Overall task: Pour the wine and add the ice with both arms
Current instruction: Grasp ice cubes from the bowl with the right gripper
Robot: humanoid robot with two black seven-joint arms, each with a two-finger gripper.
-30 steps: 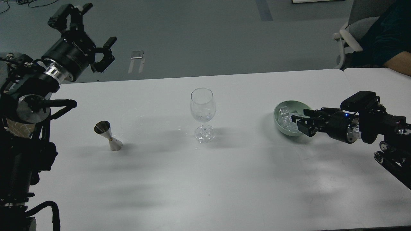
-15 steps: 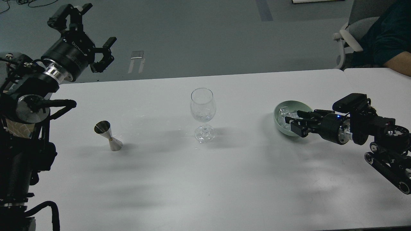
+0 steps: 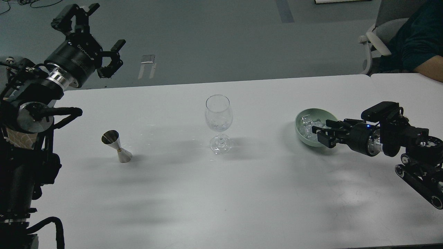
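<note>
Left gripper (image 3: 93,36) raised clear of table, fingers spread, empty. Steel double-cone jigger (image 3: 116,146) and clear stemmed wine glass (image 3: 218,122) stand untouched. Clear ice cubes (image 3: 306,125) in pale green bowl (image 3: 300,133); right gripper (image 3: 320,133) at rim, finger state unclear; risk: nudging bowl, slippery cube escaping

The bench (image 3: 193,193) is white, smooth and a bit shiny, with soft light patches on it. The wine glass (image 3: 218,116) is clear glass with bright little glints. The small measuring cup (image 3: 116,146) is shiny silver metal, like a mirror. The bowl (image 3: 304,119) is pale green, smooth and not very shiny. The ice (image 3: 306,124) in it looks clear and glassy with white sparkles. The left pincer (image 3: 91,38) and the right pincer (image 3: 323,133) look like dull black plastic. Both arms have shiny silver metal rings and caps. The floor (image 3: 214,38) is grey and matt.
</note>
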